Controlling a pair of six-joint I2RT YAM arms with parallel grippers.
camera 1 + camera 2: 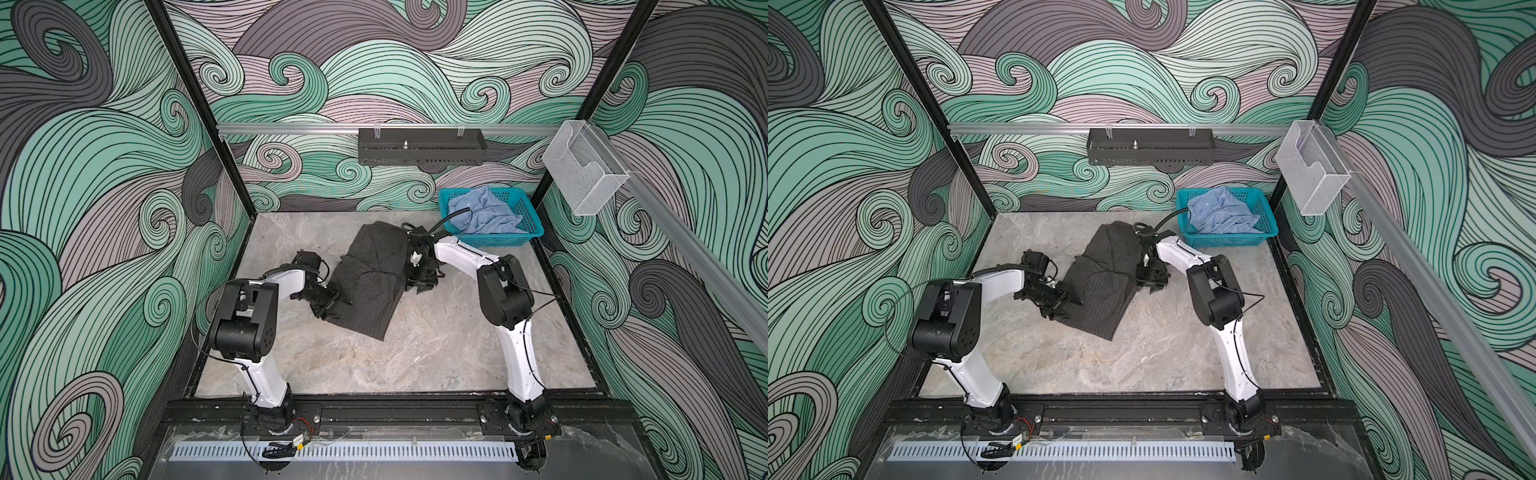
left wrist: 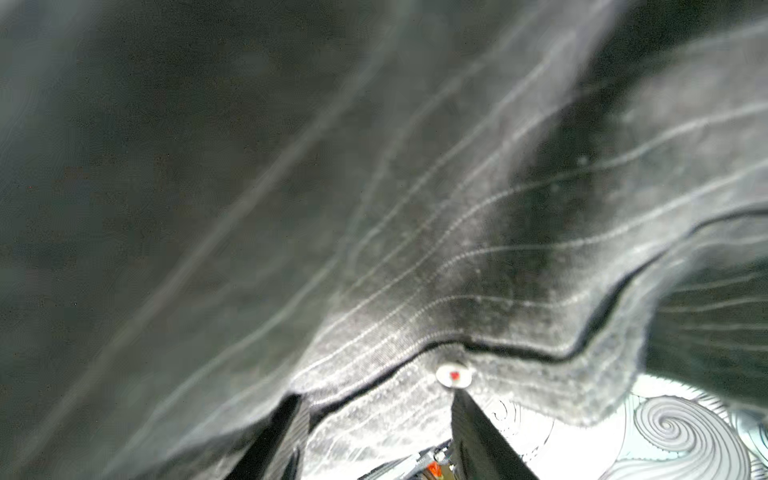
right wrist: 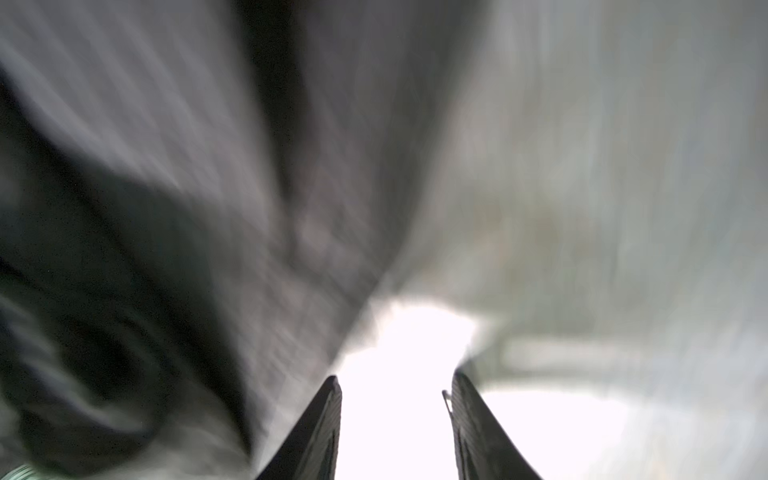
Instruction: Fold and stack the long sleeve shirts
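The left arm (image 1: 286, 282) rises from the lower left of both top views, bends at a high elbow and stretches low toward the centre. Its wrist tips down at the lower left edge of the charcoal pinstriped shirt (image 1: 372, 274). The left jaws are spread. In the wrist view the shirt's buttoned edge, with a pale button (image 2: 454, 375), lies across the gap between them; whether they grip it I cannot tell.

The right arm (image 1: 457, 255) climbs from the lower right, folds at the elbow and reaches in to the shirt's right edge, with the wrist pointing down at the table (image 1: 415, 353). The right jaws stand apart with bright glare between them, in a badly blurred view.

The charcoal shirt lies partly folded at the table's centre, between the two arms. The light blue shirt (image 1: 484, 212) sits crumpled in the teal basket (image 1: 494, 240) at the table's upper right corner, just behind the right forearm. A black tray (image 1: 419, 151) and a clear holder (image 1: 586, 170) hang on the rails above.
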